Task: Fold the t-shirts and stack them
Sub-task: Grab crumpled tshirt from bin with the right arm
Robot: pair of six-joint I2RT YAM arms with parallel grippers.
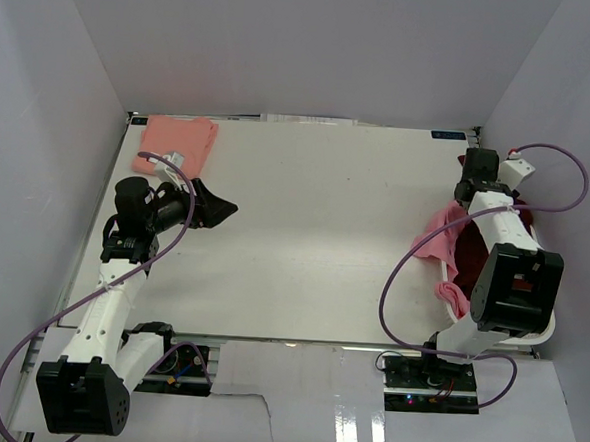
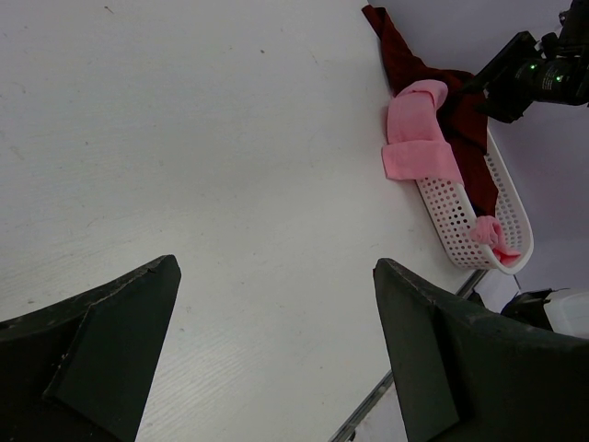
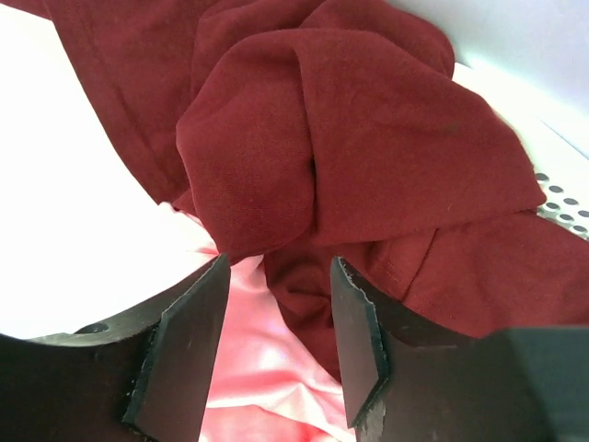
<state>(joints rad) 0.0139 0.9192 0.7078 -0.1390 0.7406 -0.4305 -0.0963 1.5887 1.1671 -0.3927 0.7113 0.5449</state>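
**Maroon shirt is the next one to come out of the basket**

Maroon shirt [image 3: 368, 138] lies crumpled in the basket [image 3: 563, 210] at 3 o'clock of the table [image 1: 324, 243]. It lies partly on a pink shirt [image 3: 258, 378], which hangs over the rim toward the table centre. Right gripper [image 3: 276, 341] is low over the pile with its jaws about half apart. One maroon fold sits between the fingers, but the pads do not press it, so I judge nothing is held yet. Left gripper [image 1: 219, 208] hovers at 9 o'clock above bare table, jaws fully wide and empty. One salmon shirt [image 1: 176, 144] lies folded at 10 o'clock, so the stack has its first piece.

Step in hand, as I judge it, is to take the maroon shirt out. To do it well, go no deeper so the fingers catch only maroon cloth and not the pink under it. Pinch a thick fold, not a thin edge, because soft cotton slips. Lift straight up until the cloth is free of the rim, then carry it toward the centre. If the pink shirt comes too, the basket may tip.
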